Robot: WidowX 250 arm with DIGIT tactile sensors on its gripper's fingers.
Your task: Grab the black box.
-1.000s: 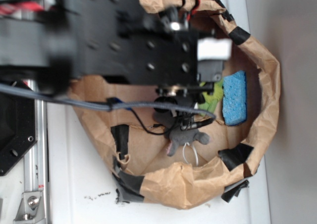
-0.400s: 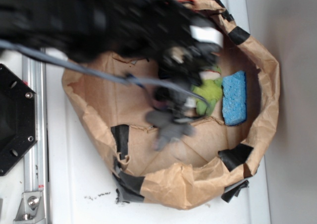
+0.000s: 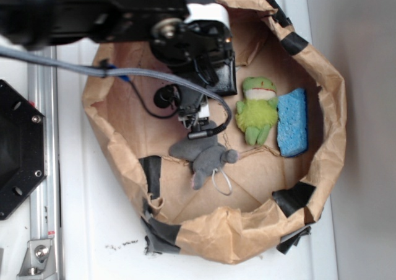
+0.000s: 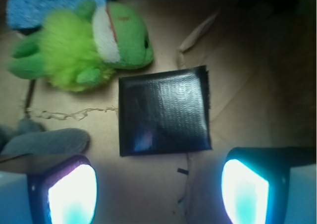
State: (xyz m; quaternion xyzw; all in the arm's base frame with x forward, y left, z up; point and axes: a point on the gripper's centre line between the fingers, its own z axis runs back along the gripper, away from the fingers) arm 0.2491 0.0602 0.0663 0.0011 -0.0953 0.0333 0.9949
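Observation:
The black box (image 4: 163, 110) is a flat glossy square lying on the brown paper floor, seen in the wrist view just ahead of my gripper (image 4: 158, 192). The gripper is open, its two lit fingertips (image 4: 72, 194) wide apart, with only bare paper between them. The box sits a short gap beyond the tips, roughly centred on the opening. In the exterior view the black arm (image 3: 124, 13) reaches in over the paper enclosure (image 3: 328, 125). There I can just tell the box apart from the arm's dark parts.
A green frog plush (image 4: 84, 45) (image 3: 258, 106) lies beside the box, with a blue sponge (image 3: 292, 122) past it. A grey plush (image 3: 203, 157) (image 4: 44, 142) lies by my left finger. Crumpled paper walls with black tape (image 3: 296, 196) ring the area. A black hexagonal plate (image 3: 15, 150) sits outside it.
The arm has swung toward the top left of the exterior view. The frog plush, which it partly covered before, now shows fully; the grey plush is still partly covered.

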